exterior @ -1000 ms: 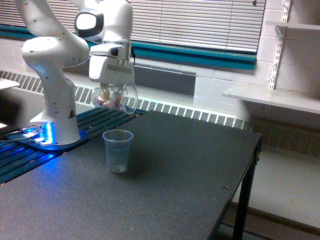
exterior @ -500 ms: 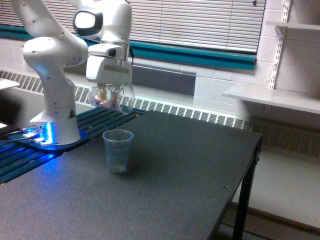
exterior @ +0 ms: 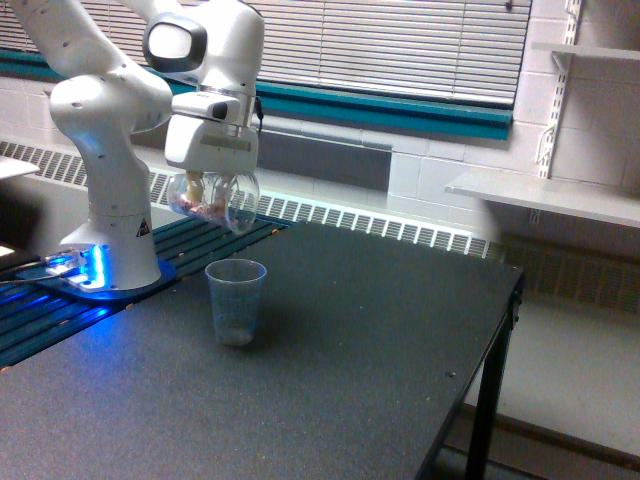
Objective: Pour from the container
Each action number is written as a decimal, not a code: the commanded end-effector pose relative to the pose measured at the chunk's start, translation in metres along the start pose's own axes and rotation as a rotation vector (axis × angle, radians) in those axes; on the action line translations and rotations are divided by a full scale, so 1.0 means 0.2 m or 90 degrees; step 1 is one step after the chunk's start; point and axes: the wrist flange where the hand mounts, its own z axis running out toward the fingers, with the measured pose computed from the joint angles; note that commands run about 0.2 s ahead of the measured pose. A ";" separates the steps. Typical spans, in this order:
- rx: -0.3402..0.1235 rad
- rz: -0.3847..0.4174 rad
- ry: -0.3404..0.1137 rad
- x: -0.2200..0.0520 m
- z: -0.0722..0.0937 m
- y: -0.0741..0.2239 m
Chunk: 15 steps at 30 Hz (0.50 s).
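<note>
The container (exterior: pixel 216 200), a small clear tumbler with reddish-brown and pale bits lying along its lower wall, hangs tipped on its side in the air with its mouth toward the exterior view's right. My gripper (exterior: pixel 212 186) is shut on the container from the side. Below it and slightly to the right, a clear plastic cup with faint measuring lines (exterior: pixel 236 301) stands upright on the dark table (exterior: pixel 350 360). The tumbler is well above the cup's rim, and no bits are falling.
The white arm's base (exterior: pixel 112 255) stands at the exterior view's left on a blue-lit plate. A radiator grille and blinds run along the back wall. The table's right edge (exterior: pixel 500 330) drops off to the floor. White shelves (exterior: pixel 545 195) hang at the right.
The gripper and tipped tumbler have drifted a little to the exterior view's left. The cup on the table has not moved.
</note>
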 end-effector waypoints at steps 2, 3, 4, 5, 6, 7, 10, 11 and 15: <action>-0.022 0.014 -0.021 -0.09 0.04 0.00; -0.025 0.014 -0.022 -0.09 0.04 0.01; -0.027 0.014 -0.024 -0.10 0.03 0.01; -0.029 0.014 -0.025 -0.10 0.03 0.01; -0.031 0.014 -0.026 -0.11 0.03 0.01; -0.033 0.013 -0.028 -0.12 0.02 0.01; -0.036 0.011 -0.034 -0.14 0.01 0.00; -0.037 0.011 -0.035 -0.15 0.00 0.00; -0.042 0.006 -0.041 -0.17 -0.01 -0.01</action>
